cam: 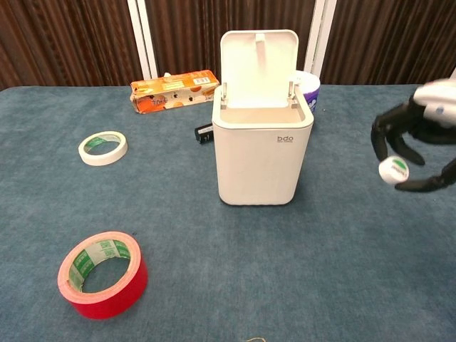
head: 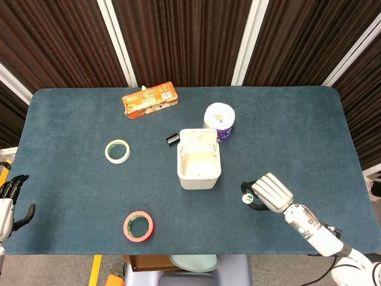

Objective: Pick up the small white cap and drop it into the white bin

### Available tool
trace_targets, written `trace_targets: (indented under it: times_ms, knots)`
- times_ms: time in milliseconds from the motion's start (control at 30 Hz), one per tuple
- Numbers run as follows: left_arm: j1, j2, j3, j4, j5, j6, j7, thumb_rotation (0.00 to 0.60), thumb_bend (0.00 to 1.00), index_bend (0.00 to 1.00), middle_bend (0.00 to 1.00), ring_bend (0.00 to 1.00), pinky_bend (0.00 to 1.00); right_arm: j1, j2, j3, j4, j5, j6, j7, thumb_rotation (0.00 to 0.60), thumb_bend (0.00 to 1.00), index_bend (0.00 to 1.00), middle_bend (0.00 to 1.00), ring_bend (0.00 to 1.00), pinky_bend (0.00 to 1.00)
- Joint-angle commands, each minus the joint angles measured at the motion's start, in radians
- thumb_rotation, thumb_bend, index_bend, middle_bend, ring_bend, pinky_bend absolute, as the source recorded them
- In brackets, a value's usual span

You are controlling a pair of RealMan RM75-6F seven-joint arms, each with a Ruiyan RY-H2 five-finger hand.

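Note:
My right hand (cam: 420,142) (head: 269,193) holds the small white cap (cam: 393,170) (head: 247,198) in its fingertips, lifted well above the table to the right of the white bin (cam: 262,153) (head: 199,166). The bin stands upright at the table's middle with its lid swung up and its mouth open. The cap's green mark faces outward. My left hand (head: 12,202) hangs at the far left edge of the head view, off the table, holding nothing, fingers apart.
A red tape roll (cam: 102,274) lies at the front left, a cream tape roll (cam: 103,147) further back. An orange box (cam: 174,90), a small black object (cam: 204,132) and a purple-wrapped paper roll (cam: 310,89) sit behind the bin.

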Motion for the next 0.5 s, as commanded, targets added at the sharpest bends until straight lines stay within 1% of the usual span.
trace_targets:
  times_ms: [33, 133, 267, 367, 500]
  knots:
    - [0.000, 0.000, 0.000, -0.001, 0.000, 0.000, 0.002, 0.600, 0.41, 0.14, 0.13, 0.18, 0.33, 0.009, 0.103, 0.048, -0.146, 0.004, 0.023, -0.046, 0.600, 0.32, 0.75, 0.82, 0.99, 1.00]
    - [-0.002, -0.001, 0.001, -0.001, -0.002, -0.004, 0.006, 0.600, 0.40, 0.14, 0.13, 0.18, 0.33, 0.030, 0.123, 0.095, -0.205, 0.044, 0.007, -0.093, 0.600, 0.32, 0.75, 0.82, 0.99, 1.00]
    - [-0.003, -0.002, 0.002, -0.002, 0.001, -0.004, 0.015, 0.600, 0.41, 0.14, 0.13, 0.18, 0.33, 0.087, 0.097, 0.178, -0.239, 0.159, -0.066, -0.182, 0.600, 0.32, 0.75, 0.82, 0.99, 1.00]
    - [-0.003, -0.003, 0.002, -0.002, 0.003, -0.003, 0.015, 0.600, 0.40, 0.14, 0.13, 0.18, 0.33, 0.141, 0.053, 0.231, -0.227, 0.263, -0.133, -0.258, 0.600, 0.32, 0.74, 0.82, 0.99, 1.00]
    - [-0.002, -0.002, 0.001, -0.001, -0.001, -0.004, 0.011, 0.600, 0.40, 0.14, 0.13, 0.18, 0.33, 0.208, -0.034, 0.280, -0.170, 0.367, -0.189, -0.332, 0.600, 0.32, 0.74, 0.82, 0.99, 1.00]
